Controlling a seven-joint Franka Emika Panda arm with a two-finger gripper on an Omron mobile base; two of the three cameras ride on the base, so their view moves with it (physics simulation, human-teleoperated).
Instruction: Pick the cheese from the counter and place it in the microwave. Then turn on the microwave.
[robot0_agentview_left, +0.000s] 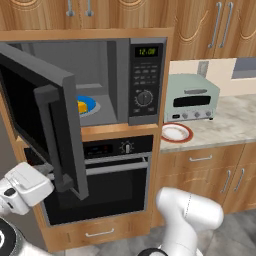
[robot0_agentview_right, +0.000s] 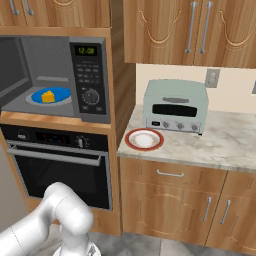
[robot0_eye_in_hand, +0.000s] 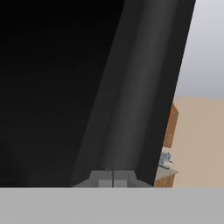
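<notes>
Looking through the left base view, I see the microwave (robot0_agentview_left: 100, 80) with its door (robot0_agentview_left: 45, 115) swung wide toward me, the bar handle (robot0_agentview_left: 59, 135) on its outer face, and my hand's white body low at the left edge, just beside the door's lower part. The door hides half of the cavity there; past its edge only a sliver of the blue plate (robot0_agentview_left: 90, 105) and of the cheese (robot0_agentview_left: 81, 106) shows.

From the right base view the cavity lies open to me: the cheese (robot0_agentview_right: 48, 96) sits on the blue plate (robot0_agentview_right: 50, 95), near the middle of the microwave's (robot0_agentview_right: 55, 75) floor. The green display reads 12:08 above the buttons and the round knob (robot0_agentview_right: 90, 96). Below is the black oven (robot0_agentview_right: 55, 165).

Both base views show the worktop (robot0_agentview_right: 225, 145) to the right. A pale-green toaster oven (robot0_agentview_right: 175, 106) stands at its back edge against the wall, and a white plate with a red rim (robot0_agentview_right: 144, 139) lies just in front of it, near the worktop's left front corner.

In the hand view I am pressed close to a dark slanted surface, apparently the door (robot0_eye_in_hand: 131, 87). My fingers (robot0_eye_in_hand: 113, 178) show at the bottom as two tips lying together, with nothing seen between them. I read them as closed and empty.
</notes>
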